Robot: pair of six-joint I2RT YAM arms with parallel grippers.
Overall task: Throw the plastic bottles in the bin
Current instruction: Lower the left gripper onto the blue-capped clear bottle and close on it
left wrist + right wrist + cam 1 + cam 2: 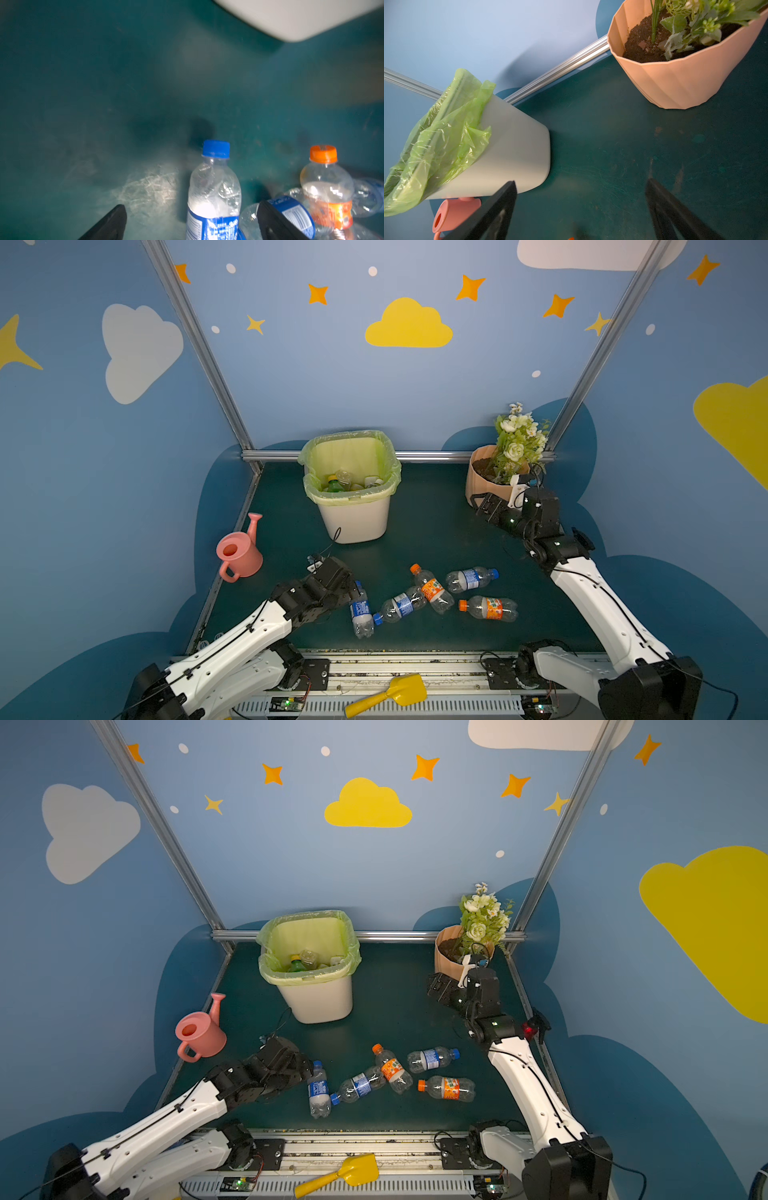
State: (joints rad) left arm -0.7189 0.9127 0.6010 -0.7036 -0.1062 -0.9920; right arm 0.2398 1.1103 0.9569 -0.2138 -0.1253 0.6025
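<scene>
Plastic bottles [432, 593] lie on their sides in a loose cluster of five on the green mat [415, 531] in front of the bin [353, 518]. More sit inside the bin, within its light-green liner [311, 489] (a green bottle [333, 485] among them). Left gripper [193, 207] is low in front of the bin, its jaws spread wide either side of the blue-capped bottle [214, 187] at the cluster's edge, not closed on it. Right gripper [581, 181] hangs to the right of the bin near the flower pot [675, 79], jaws wide apart, holding nothing.
</scene>
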